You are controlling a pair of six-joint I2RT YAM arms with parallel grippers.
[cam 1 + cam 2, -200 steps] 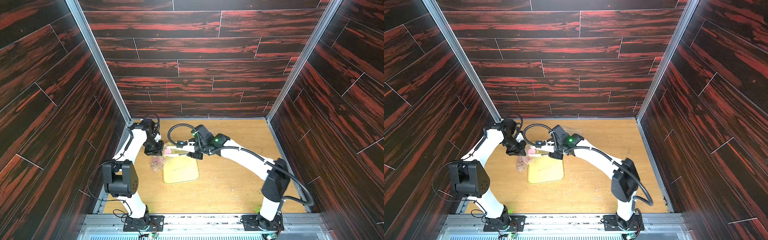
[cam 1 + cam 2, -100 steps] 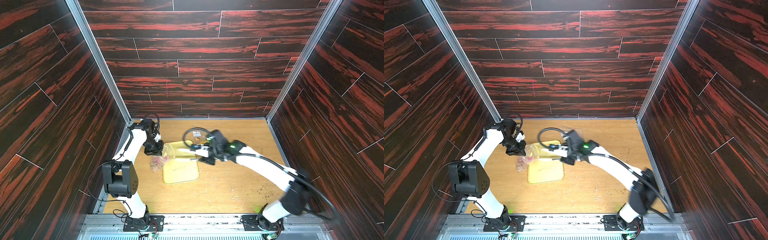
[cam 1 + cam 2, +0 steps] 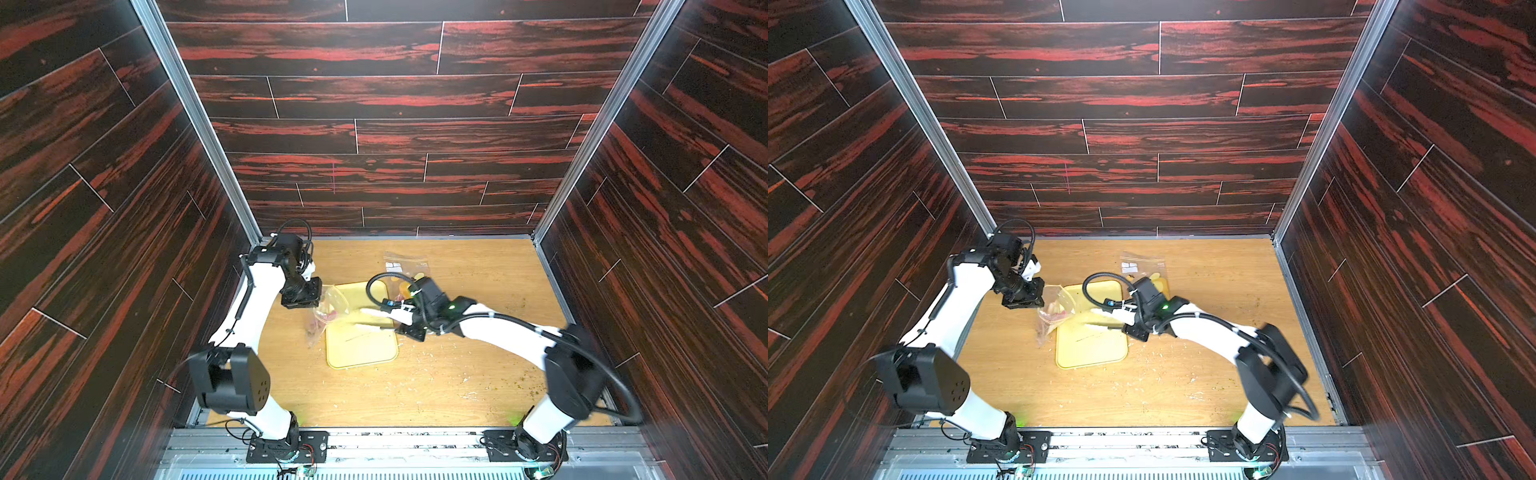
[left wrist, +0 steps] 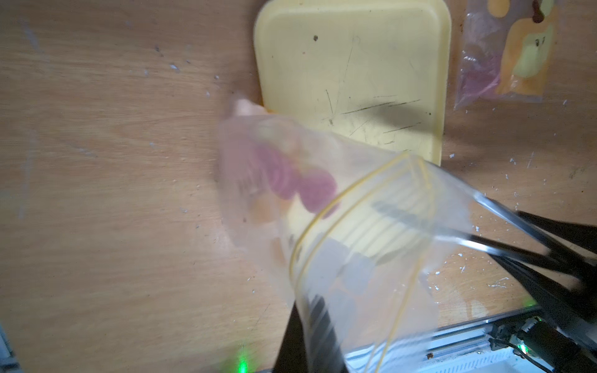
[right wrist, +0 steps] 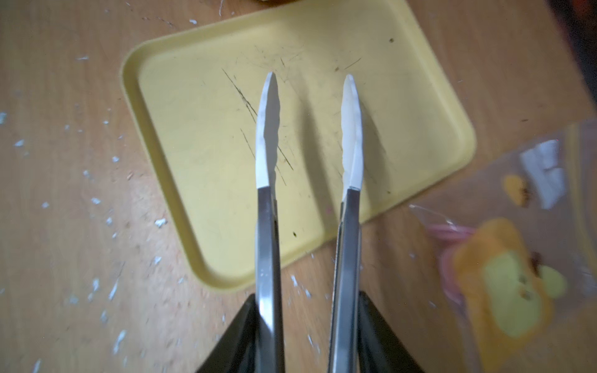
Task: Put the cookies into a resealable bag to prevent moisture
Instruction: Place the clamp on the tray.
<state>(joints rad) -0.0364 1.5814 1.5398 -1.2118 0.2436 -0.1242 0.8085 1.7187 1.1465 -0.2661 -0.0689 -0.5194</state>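
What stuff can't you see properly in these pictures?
- Pink round cookies in the clear plastic bag: number unclear; blurred and overlapping in the left wrist view, too small in both top views.
- Cartoon-printed plastic bag: contents unclear; blurred and cut off by the right wrist view's edge.
- Metal tongs with white tips: handle end cut off by the same view's edge.

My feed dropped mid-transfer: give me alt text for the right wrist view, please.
Metal tongs with white tips, clamped in the right gripper, hang open and empty over an empty, scratched yellow rectangular plastic tray on a crumb-strewn wooden table. Beside the tray lies a clear plastic bag printed in orange, yellow and pink.
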